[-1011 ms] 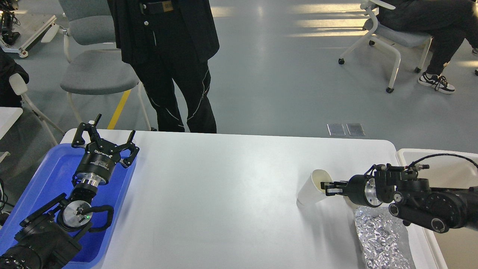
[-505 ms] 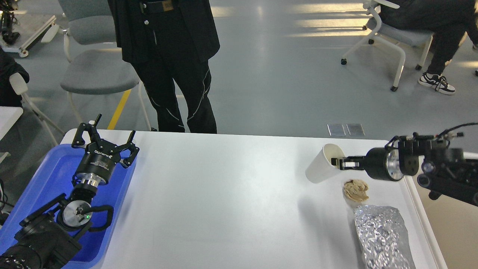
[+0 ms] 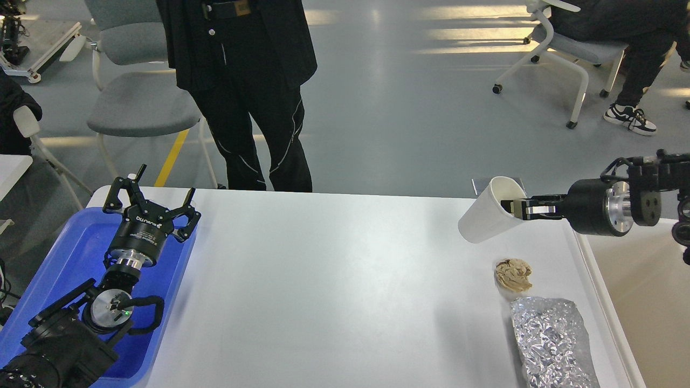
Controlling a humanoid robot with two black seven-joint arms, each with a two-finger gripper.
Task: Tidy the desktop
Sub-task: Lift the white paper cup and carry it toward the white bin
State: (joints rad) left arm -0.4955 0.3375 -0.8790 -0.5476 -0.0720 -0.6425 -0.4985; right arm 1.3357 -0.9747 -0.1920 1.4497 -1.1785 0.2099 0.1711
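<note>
The white desktop (image 3: 334,280) fills the middle of the head view. My right gripper (image 3: 518,208) is shut on the rim of a white paper cup (image 3: 488,218) and holds it tilted in the air above the desktop's far right corner. A crumpled brown paper wad (image 3: 513,274) and a crinkled silver foil bag (image 3: 555,339) lie on the desktop near its right edge. My left gripper (image 3: 152,200) is open and empty over the blue tray (image 3: 59,269) at the left.
A cream-white bin (image 3: 641,302) stands against the desktop's right edge, below my right arm. A person in black stands behind the far edge. Grey chairs stand on the floor at the back left and back right.
My right gripper has lifted the cup off the desktop and carried it up and to the right. The brown wad, hidden before, now shows. The left arm has not moved.
</note>
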